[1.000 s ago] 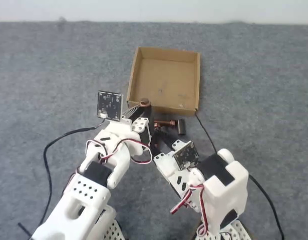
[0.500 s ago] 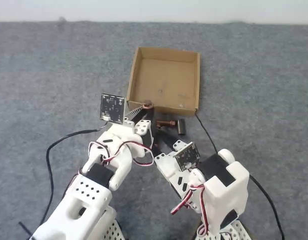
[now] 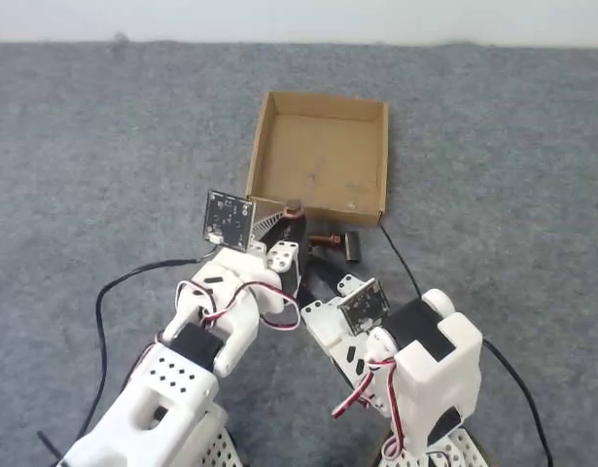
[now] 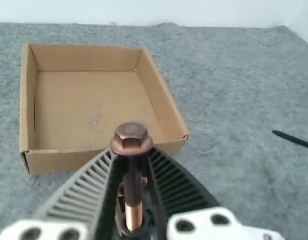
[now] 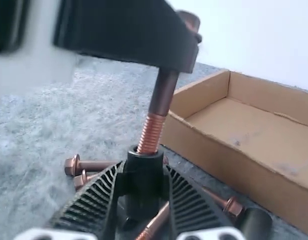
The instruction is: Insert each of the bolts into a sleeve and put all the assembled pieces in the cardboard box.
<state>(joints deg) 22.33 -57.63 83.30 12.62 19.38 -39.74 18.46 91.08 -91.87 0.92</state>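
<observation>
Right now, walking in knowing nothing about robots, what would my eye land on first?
Most striking is the copper-coloured hex-head bolt, held head-up in the left end effector, its threaded tip at the mouth of a black cylindrical sleeve gripped by the right end effector. Just behind sits an open, empty brown cardboard box on grey carpet, with loose copper bolts nearby.

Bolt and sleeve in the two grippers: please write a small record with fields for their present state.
left gripper: shut on bolt, head up
right gripper: shut on sleeve
bolt tip: at the sleeve's mouth
loose bolts, spare sleeve: lying near the box
cardboard box: just beyond the grippers
</observation>
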